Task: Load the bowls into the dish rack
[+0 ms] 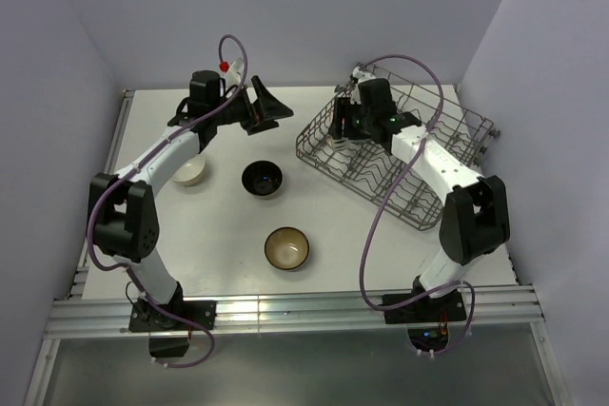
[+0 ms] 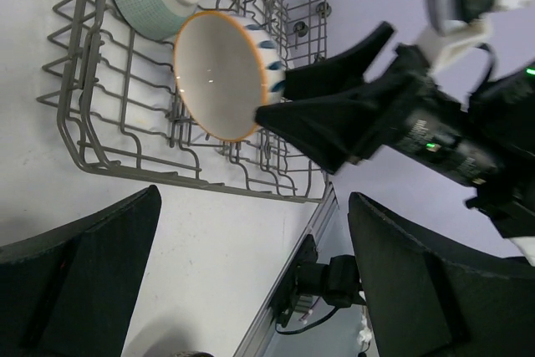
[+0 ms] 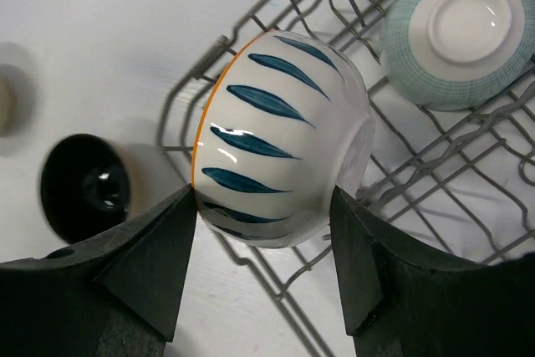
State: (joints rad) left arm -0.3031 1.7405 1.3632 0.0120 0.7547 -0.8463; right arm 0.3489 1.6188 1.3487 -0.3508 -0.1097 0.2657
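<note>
We see the right pincer (image 3: pixel 261 206) clamped on the blue-leafed bowl (image 3: pixel 280 135) over the dish rack (image 2: pixel 117 135), left pincer (image 2: pixel 255 198) spread apart

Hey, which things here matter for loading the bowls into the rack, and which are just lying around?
Job: dish rack, teal bowl, blue-striped bowl in the right fingers, black bowl, brown bowl, cream bowl.
Lying about: the arms' purple cables.
</note>
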